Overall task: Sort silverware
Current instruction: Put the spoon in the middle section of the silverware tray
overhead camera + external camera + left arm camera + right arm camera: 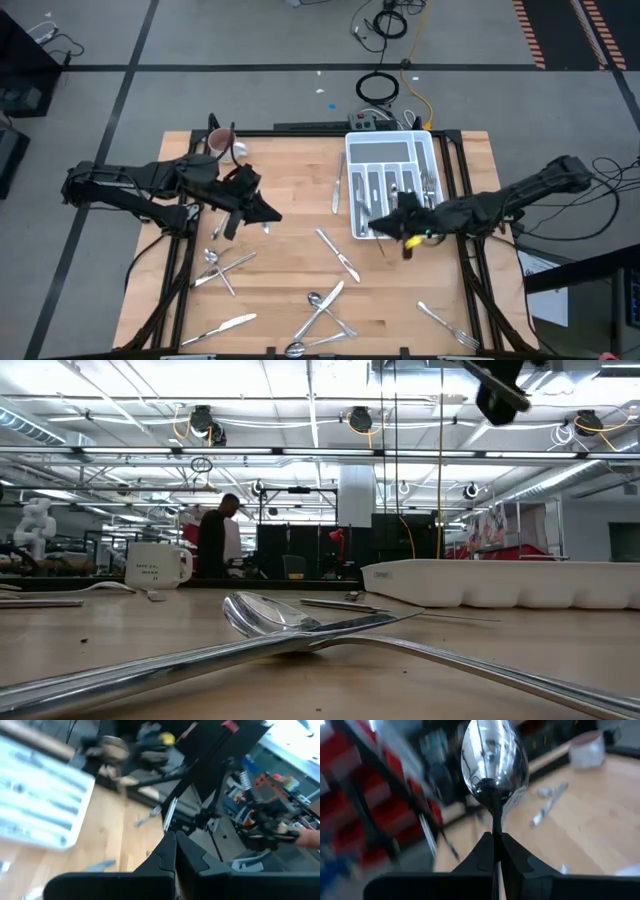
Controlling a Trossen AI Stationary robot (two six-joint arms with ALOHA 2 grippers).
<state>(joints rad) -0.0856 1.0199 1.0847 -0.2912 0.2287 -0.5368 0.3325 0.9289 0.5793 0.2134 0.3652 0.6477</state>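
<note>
So our left gripper (268, 214) is pinched shut on nothing, hovering over the table's left half near the mug (221, 141), probably just waiting. Loose silverware (325, 308) is scattered along the near edge. Over on the right, our right gripper (377, 226) is clamped on a spoon (493, 757) by its neck, right at the tray (356, 190), likely ready for slotting.
</note>
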